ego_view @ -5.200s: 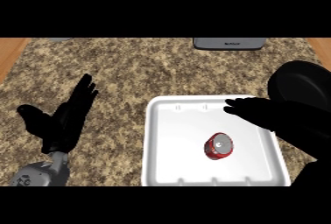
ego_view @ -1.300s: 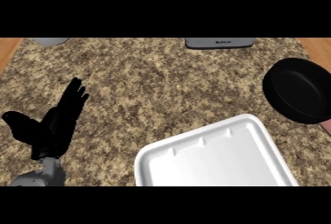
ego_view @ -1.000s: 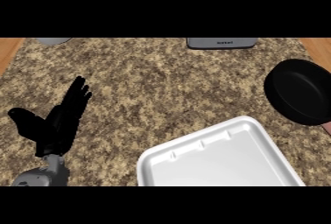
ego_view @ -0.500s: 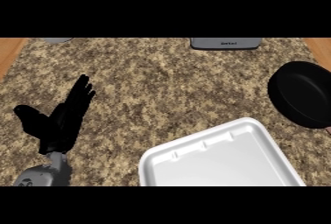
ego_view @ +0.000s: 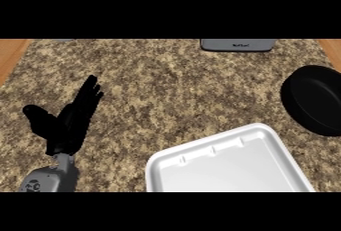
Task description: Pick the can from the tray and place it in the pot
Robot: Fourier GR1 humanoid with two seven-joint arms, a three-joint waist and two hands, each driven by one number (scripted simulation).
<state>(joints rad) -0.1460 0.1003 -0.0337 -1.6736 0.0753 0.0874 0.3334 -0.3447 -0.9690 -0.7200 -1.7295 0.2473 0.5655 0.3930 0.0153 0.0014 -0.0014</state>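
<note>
A white tray (ego_view: pixel 226 164) lies at the lower right of the counter, turned at an angle, with nothing showing on the part that is in view. The black pot (ego_view: pixel 316 106) sits at the right edge, partly cut off, and its inside looks plain black. No can shows anywhere. My left hand (ego_view: pixel 70 122) rests open at the left, fingers straight and pointing up, apart from the tray. My right hand is out of view.
A grey appliance (ego_view: pixel 237 44) stands at the counter's far edge. The speckled stone counter (ego_view: pixel 173 85) spreads between hand, tray and pot. Wooden floor shows past the counter at the top left corner (ego_view: pixel 12 54).
Five seconds ago the can lay on the tray with my right hand above it; now neither shows. Over the last second the view has drifted slightly, moving tray and pot a little right.
</note>
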